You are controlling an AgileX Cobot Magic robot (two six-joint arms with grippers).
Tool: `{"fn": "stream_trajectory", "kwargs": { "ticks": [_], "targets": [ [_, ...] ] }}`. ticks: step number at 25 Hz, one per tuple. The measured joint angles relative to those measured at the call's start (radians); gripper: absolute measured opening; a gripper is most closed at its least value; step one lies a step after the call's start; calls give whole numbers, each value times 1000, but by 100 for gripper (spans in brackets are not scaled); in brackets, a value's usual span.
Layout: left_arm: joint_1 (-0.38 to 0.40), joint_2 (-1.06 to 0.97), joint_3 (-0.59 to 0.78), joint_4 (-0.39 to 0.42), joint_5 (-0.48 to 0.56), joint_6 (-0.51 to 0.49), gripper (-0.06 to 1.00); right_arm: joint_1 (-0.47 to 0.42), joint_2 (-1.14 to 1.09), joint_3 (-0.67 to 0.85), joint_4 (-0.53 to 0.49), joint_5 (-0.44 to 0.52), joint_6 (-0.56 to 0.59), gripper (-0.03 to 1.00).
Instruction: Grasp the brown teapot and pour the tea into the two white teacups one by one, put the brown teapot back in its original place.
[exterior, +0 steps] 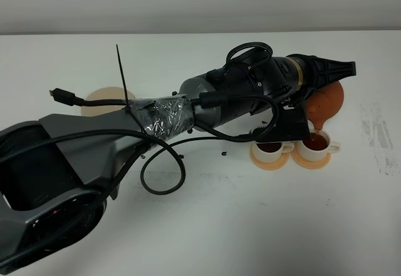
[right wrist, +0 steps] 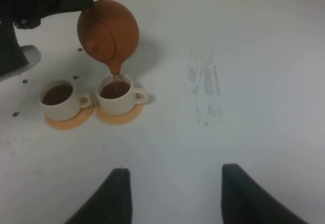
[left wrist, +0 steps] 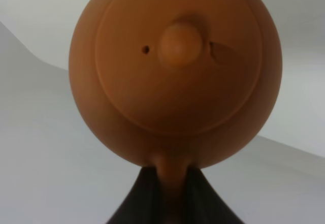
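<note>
My left gripper (exterior: 341,72) is shut on the loop handle of the brown teapot (exterior: 329,101), which is tilted spout-down above the right white teacup (exterior: 316,143). A thin stream of tea (exterior: 318,126) runs into that cup. The left white teacup (exterior: 272,148) holds dark tea. Each cup stands on a small orange saucer (exterior: 270,160). In the left wrist view the teapot's lid (left wrist: 175,71) fills the frame, with my dark fingers (left wrist: 147,198) on its handle. The right wrist view shows the teapot (right wrist: 109,33), both cups (right wrist: 118,94), and my right gripper (right wrist: 172,183) open and holding nothing. The beige saucer (exterior: 103,97) lies bare at the far left.
My left arm (exterior: 188,110) stretches across the white table (exterior: 219,226), trailing a black cable loop (exterior: 163,176). A grey smudge (exterior: 376,132) marks the table right of the cups. Small dark specks (exterior: 223,154) lie near the left cup.
</note>
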Motion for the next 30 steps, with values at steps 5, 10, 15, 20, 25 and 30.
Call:
{"fn": "stream_trajectory", "kwargs": {
  "ticks": [5,10,15,20,25,30],
  "targets": [
    [-8,0,0,29,-6,0,13,0,0,0,0,0,0,43],
    [-9,0,0,53,-14,0,13,0,0,0,0,0,0,43],
    [-15,0,0,71,-17,0,13,0,0,0,0,0,0,43],
    [-16,0,0,71,-20,-2,13,0,0,0,0,0,0,43],
    [-16,0,0,-1,-9,-31,13,0,0,0,0,0,0,43],
    [-8,-12,0,-42,31,-81,13,0,0,0,0,0,0,43]
  ]
}}
